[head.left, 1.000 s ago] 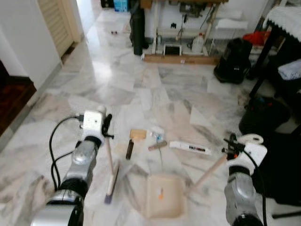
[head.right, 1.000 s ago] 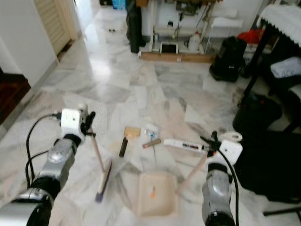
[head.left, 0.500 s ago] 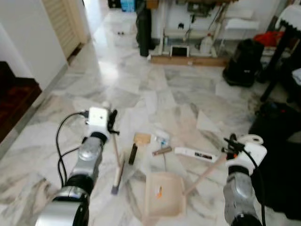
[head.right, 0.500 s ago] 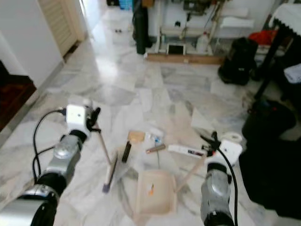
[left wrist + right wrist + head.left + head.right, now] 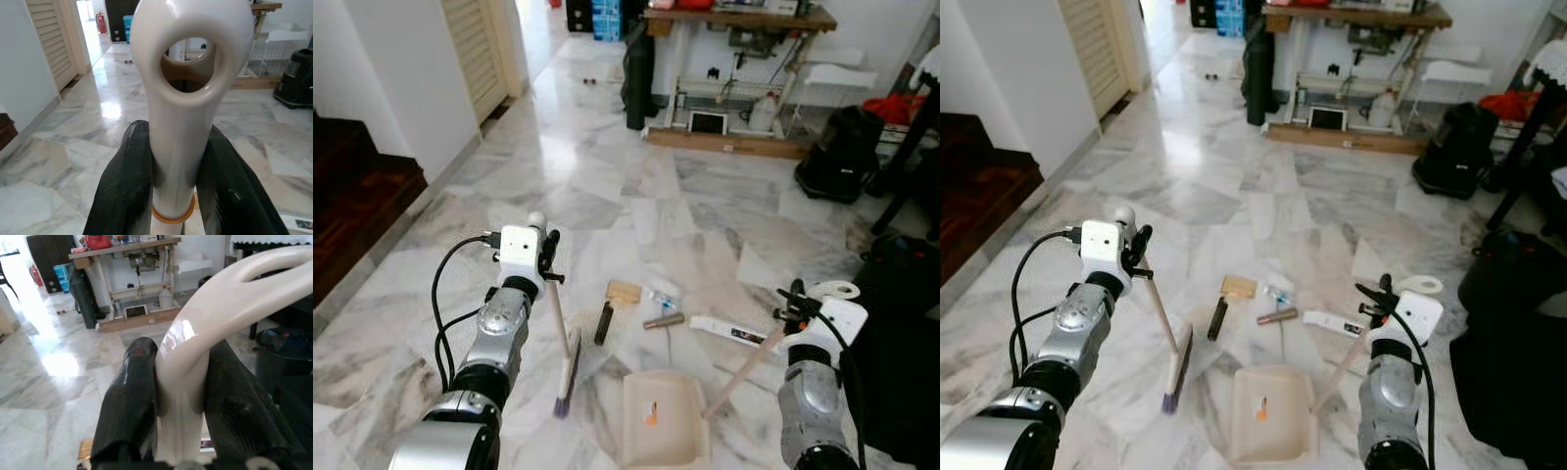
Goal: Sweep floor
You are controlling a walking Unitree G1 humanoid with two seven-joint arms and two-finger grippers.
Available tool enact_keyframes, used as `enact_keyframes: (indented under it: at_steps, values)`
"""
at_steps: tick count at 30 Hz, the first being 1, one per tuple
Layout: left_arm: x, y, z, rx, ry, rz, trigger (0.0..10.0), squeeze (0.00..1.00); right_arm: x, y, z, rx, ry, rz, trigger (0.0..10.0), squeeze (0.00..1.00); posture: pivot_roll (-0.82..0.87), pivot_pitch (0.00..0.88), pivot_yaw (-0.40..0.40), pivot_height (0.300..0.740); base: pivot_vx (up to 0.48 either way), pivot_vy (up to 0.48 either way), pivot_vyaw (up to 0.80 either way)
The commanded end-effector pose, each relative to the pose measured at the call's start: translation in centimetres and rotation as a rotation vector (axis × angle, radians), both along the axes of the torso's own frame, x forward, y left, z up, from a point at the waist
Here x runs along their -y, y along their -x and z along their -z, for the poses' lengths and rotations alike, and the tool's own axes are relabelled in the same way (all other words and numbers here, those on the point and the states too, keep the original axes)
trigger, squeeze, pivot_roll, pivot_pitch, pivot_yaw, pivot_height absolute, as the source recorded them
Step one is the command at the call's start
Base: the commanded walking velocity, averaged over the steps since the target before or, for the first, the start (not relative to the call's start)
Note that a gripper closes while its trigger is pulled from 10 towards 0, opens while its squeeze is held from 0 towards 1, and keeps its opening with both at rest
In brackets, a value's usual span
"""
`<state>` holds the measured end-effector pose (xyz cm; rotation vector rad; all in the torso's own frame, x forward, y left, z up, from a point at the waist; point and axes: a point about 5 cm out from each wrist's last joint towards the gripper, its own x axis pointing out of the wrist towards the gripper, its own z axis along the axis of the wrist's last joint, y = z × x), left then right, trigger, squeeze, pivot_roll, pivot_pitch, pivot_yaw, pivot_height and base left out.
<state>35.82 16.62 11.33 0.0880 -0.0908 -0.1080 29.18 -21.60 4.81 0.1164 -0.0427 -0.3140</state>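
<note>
left gripper [image 5: 173, 196] jaws clamped on the broom [image 5: 563, 362] handle's top, head on the floor left of the litter [image 5: 651, 305]. right gripper [image 5: 178, 406] jaws clamped on the dustpan [image 5: 661, 419] handle's end. both look light, stiff, glossy; likely to twist when held so high.

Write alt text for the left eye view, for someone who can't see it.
A robot's left gripper holds a broom and its right gripper a cream dustpan on a marble floor. Small litter lies ahead of the pan: a black stick, a tan block and a white packet.
</note>
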Motion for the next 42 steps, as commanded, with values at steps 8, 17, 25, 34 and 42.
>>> enact_keyframes:
  at_steps: [8,17,25,34,42]
  values:
    - [0.4,-0.3,-0.7,0.028,0.000,0.014,10.0,0.00,0.4,-0.1,-0.5,0.029,0.006,0.013,10.0,0.00,0.08,0.000,-0.003,0.740,0.000,0.268,0.00]
    - [0.6,-0.5,-1.1,0.037,0.000,0.017,10.0,0.00,0.2,-0.1,-0.4,0.027,-0.001,0.013,10.0,0.00,0.08,0.000,0.005,0.740,0.000,0.258,0.00]
    - [0.8,-0.7,-1.5,0.047,0.009,0.022,10.0,0.00,0.2,-0.1,-0.3,0.026,-0.006,0.017,10.0,0.00,0.08,0.000,0.007,0.740,0.000,0.000,0.00]
    - [1.0,-0.7,-1.9,0.077,-0.001,0.013,10.0,0.00,0.2,0.0,-0.5,0.042,-0.014,0.019,10.0,0.00,0.08,0.000,0.005,0.740,0.000,0.000,0.00]
    - [1.2,-0.5,-1.6,0.071,0.001,0.021,10.0,0.00,0.2,0.0,-0.5,0.042,-0.016,0.013,10.0,0.00,0.08,0.000,0.002,0.740,0.000,0.000,0.00]
